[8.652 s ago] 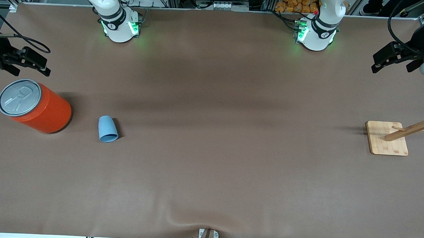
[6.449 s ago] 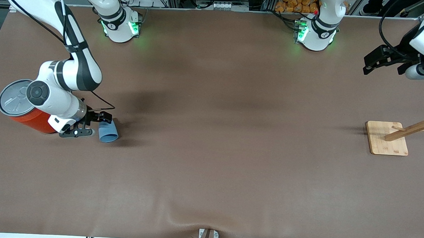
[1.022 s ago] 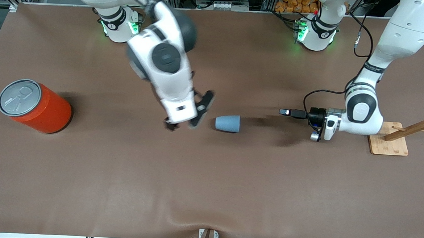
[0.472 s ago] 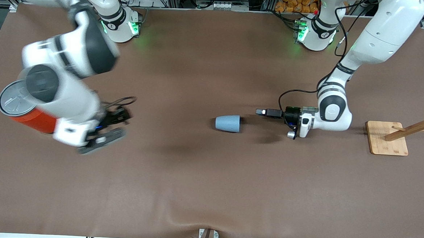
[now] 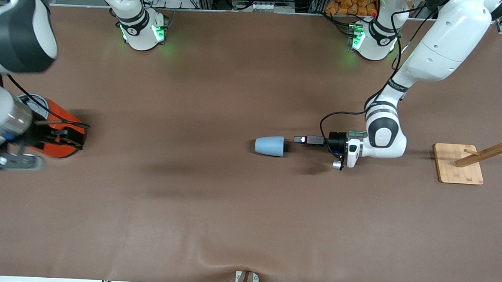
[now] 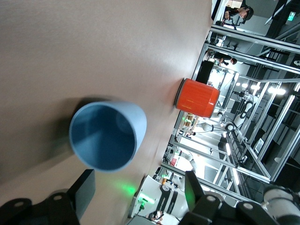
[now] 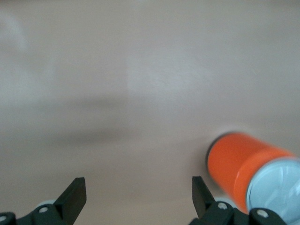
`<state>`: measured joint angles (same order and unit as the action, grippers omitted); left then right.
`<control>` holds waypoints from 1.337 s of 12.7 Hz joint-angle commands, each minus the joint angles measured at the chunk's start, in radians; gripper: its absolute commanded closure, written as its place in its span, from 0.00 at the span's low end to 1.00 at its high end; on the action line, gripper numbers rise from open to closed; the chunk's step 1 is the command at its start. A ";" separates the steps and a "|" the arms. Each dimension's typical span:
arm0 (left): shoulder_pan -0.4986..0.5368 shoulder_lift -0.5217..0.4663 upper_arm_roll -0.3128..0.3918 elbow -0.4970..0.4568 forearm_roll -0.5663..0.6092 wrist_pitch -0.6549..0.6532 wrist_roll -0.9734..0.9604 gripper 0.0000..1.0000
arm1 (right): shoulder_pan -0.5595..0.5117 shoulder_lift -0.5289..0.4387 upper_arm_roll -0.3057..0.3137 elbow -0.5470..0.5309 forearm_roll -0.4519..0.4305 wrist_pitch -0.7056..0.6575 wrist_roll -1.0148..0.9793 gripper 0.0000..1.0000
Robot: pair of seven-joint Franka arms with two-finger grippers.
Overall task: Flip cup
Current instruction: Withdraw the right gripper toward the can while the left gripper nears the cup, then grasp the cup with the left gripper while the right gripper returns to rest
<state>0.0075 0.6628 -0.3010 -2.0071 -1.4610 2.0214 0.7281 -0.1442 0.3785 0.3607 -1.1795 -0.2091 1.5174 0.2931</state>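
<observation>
Near the middle of the brown table, we see the left gripper [image 5: 299, 139] low over the cloth, its two black fingers [image 6: 82, 192] spread wide and empty, pointing at the open mouth of the small light-blue tapered plastic cup [image 5: 270, 146]. That cup lies on its side, not flipped, mouth toward the left arm's end of the table; in the left wrist view its darker blue inside [image 6: 104, 136] faces us. A narrow gap parts the fingertips from the rim; nothing is gripped. Half a second ago the left gripper stood farther toward its own end of the table; it has since drawn in close to the cup, which has not moved in the last second.

Outward toward the right arm's end, we find the right gripper [image 5: 5, 161] over the cloth by the large orange-red cylinder can with a grey pull-tab lid [image 5: 60, 135], its fingers [image 7: 72, 197] fully apart and holding nothing. A second ago that gripper hung beside the cup; it has swung away across the table and now partly hides the can from the front camera.

At the left arm's end, the pale wooden rack on its square base [image 5: 458, 164] stands where it stood before.
</observation>
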 commanded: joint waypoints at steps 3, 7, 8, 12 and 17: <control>-0.040 0.049 0.000 0.054 -0.056 0.034 0.022 0.21 | 0.063 -0.232 -0.219 -0.265 0.177 0.085 0.135 0.00; -0.104 0.067 0.000 0.076 -0.110 0.095 0.021 0.29 | 0.080 -0.432 -0.261 -0.563 0.180 0.225 0.080 0.00; -0.119 0.078 0.000 0.083 -0.122 0.103 0.022 0.31 | 0.083 -0.440 -0.285 -0.574 0.183 0.218 0.077 0.00; -0.139 0.086 0.003 0.111 -0.124 0.117 0.021 1.00 | 0.090 -0.416 -0.393 -0.472 0.254 0.167 -0.155 0.00; -0.120 0.014 0.046 0.117 0.018 0.129 -0.079 1.00 | 0.092 -0.395 -0.408 -0.388 0.264 0.038 -0.187 0.00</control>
<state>-0.1215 0.7320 -0.2775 -1.8877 -1.5273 2.1422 0.7218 -0.0529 -0.0332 -0.0261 -1.5965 0.0213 1.6025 0.1254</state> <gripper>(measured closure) 0.947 0.000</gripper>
